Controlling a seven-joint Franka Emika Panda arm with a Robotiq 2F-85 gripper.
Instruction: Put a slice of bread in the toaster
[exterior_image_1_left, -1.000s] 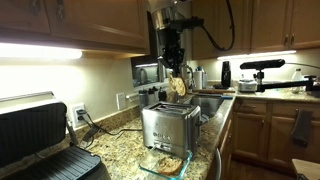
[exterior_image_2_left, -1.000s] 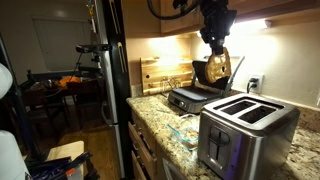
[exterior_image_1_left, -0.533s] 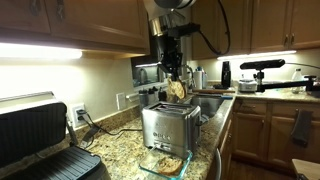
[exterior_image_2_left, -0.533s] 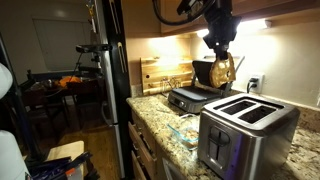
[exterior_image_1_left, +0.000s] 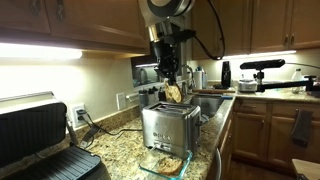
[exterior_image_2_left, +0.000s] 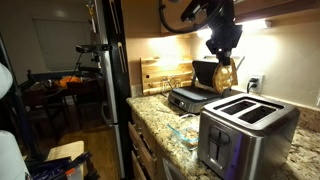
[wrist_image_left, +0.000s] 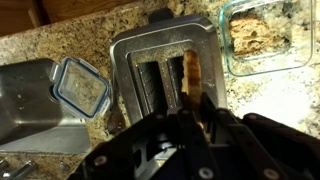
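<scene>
In an exterior view, end effector (exterior_image_1_left: 172, 82) clamped on slice of bread (exterior_image_1_left: 174, 93), upright, just above toaster (exterior_image_1_left: 170, 124) on granite tabletop (exterior_image_1_left: 125, 150). In an exterior view, slice of bread (exterior_image_2_left: 225, 75) hangs clear of toaster (exterior_image_2_left: 245, 128) top. Wrist view: slice of bread (wrist_image_left: 192, 75) edge-on over one slot, glass container (wrist_image_left: 226, 45) beside toaster (wrist_image_left: 150, 55).

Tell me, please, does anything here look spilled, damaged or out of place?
Nothing looks spilled or damaged. Only the container lid lies apart from the glass container, across the toaster.
</scene>
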